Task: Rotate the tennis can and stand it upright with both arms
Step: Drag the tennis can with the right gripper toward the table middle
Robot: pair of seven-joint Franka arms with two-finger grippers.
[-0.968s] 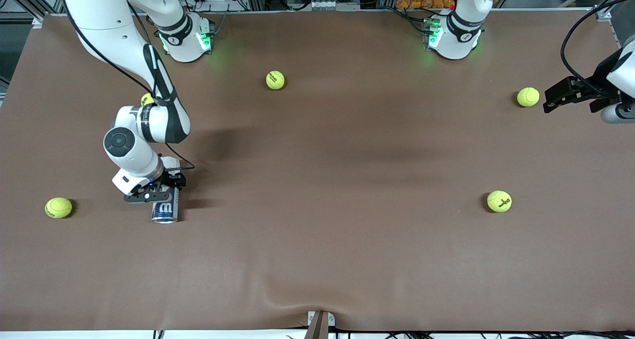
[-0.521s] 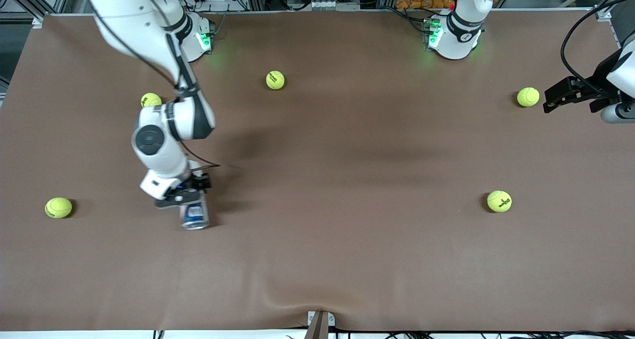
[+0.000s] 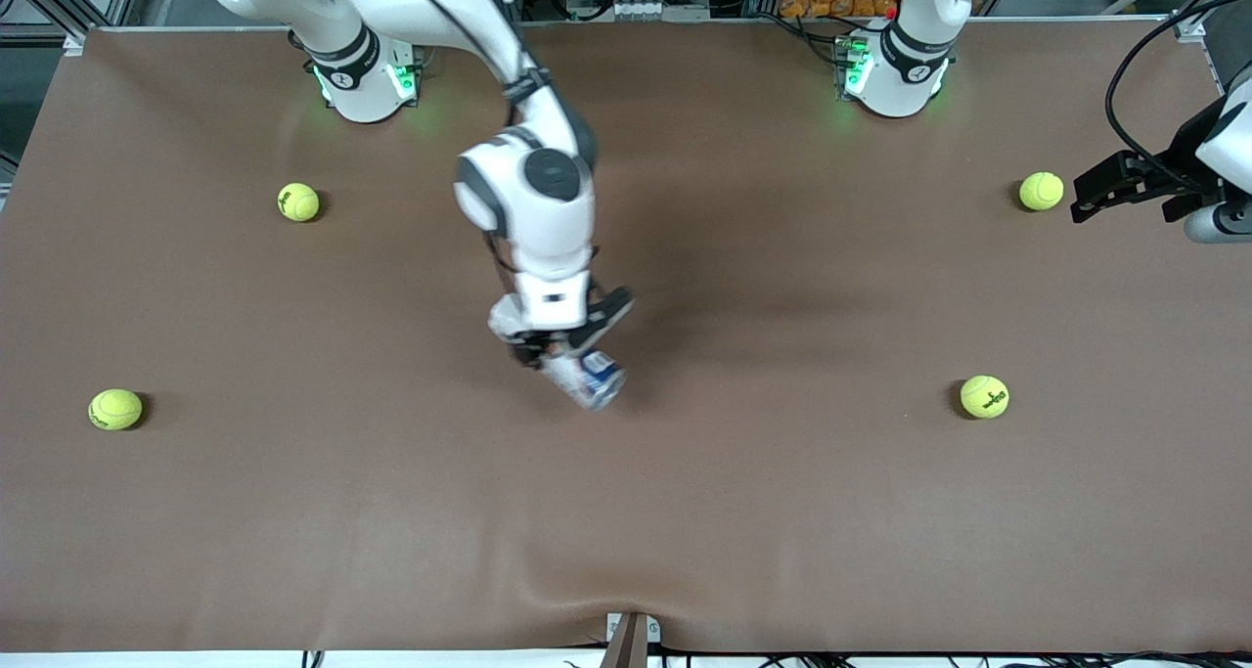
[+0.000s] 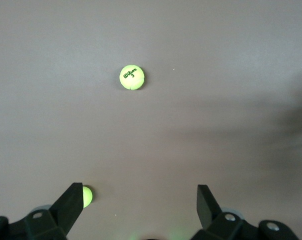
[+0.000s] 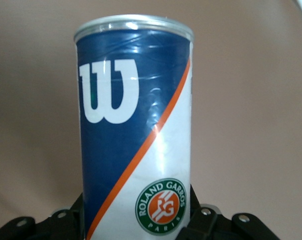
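Observation:
The tennis can (image 3: 590, 378) has a navy and white label with a white "W" and a silvery rim. My right gripper (image 3: 565, 347) is shut on it and holds it tilted over the middle of the table. In the right wrist view the can (image 5: 136, 130) fills the picture between the fingers. My left gripper (image 3: 1086, 199) is open and empty, waiting up at the left arm's end of the table beside a tennis ball (image 3: 1041, 191). In the left wrist view my left gripper (image 4: 139, 200) shows its fingers wide apart.
Tennis balls lie on the brown table: one (image 3: 298, 201) and one (image 3: 115, 409) toward the right arm's end, two (image 3: 984, 396) toward the left arm's end. The left wrist view shows one ball (image 4: 132, 77) and another (image 4: 87, 196) by a fingertip.
My right arm has lifted the can off the table near the right arm's end and swung it to over the table's middle, tilting it. It now hides the ball near the bases. The left arm has not moved.

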